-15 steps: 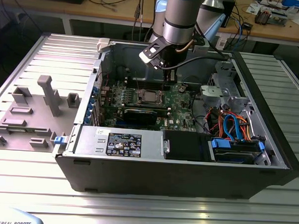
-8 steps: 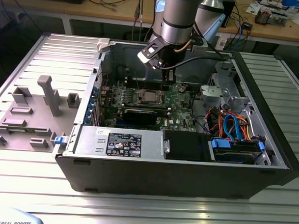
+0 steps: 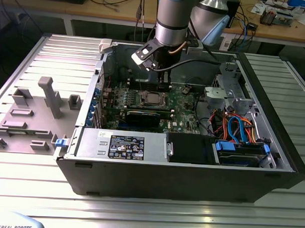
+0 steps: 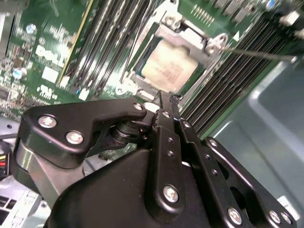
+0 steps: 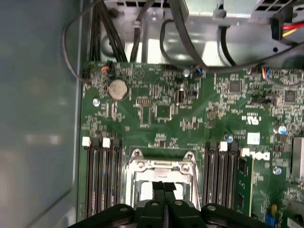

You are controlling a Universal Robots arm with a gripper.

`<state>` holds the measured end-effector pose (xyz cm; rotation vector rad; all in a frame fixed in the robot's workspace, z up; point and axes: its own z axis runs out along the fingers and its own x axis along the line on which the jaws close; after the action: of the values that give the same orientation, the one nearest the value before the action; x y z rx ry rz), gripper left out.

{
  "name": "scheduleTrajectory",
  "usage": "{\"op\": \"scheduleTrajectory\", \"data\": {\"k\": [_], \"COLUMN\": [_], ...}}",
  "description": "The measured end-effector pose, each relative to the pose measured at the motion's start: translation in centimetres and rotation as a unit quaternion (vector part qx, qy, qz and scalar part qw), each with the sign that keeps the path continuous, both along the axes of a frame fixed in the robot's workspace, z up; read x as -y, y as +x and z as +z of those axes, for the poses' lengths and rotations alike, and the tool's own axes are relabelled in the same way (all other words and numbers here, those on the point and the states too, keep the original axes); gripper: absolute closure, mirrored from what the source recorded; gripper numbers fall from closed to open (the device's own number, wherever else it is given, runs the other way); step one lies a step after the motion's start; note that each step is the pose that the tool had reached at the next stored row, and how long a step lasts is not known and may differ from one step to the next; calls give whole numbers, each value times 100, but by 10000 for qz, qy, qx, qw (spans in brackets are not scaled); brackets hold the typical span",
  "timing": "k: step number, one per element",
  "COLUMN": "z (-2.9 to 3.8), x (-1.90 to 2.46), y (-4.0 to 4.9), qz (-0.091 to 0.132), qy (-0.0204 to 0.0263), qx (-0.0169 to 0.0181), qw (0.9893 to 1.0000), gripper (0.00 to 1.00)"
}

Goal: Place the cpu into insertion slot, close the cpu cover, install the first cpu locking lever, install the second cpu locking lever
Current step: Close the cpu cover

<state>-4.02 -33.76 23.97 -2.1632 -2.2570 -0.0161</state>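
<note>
Ribbed metal counter (image 3: 139, 213) is carrying an open computer case (image 3: 190, 181), its green board (image 5: 161, 111) lying face up for easy reach. Closed, empty black fingers (image 5: 157, 189) are hovering just above the socket (image 4: 127, 86), where the square silver-topped chip (image 4: 164, 71) is sitting, framed by the shiny thin cover (image 4: 192, 40), seemingly lowered.

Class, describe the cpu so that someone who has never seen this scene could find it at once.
Look inside the open computer case at the green motherboard. Near its middle, between two banks of long black memory slots, sits the shiny metal cpu cover. The cpu is the flat, silver-grey square showing through that cover's cut-out.
</note>
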Motion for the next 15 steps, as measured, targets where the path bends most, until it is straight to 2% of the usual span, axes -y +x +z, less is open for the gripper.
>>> {"op": "scheduleTrajectory", "data": {"k": [2,5,15], "z": [-7,-9,-10], "x": [-1,0,0], "y": [-67,-112,-122], "qz": [0,0,0], "qy": [2,0,1], "qx": [-16,-26,-26], "qw": [10000,10000,10000], "gripper": [89,89,89]}}
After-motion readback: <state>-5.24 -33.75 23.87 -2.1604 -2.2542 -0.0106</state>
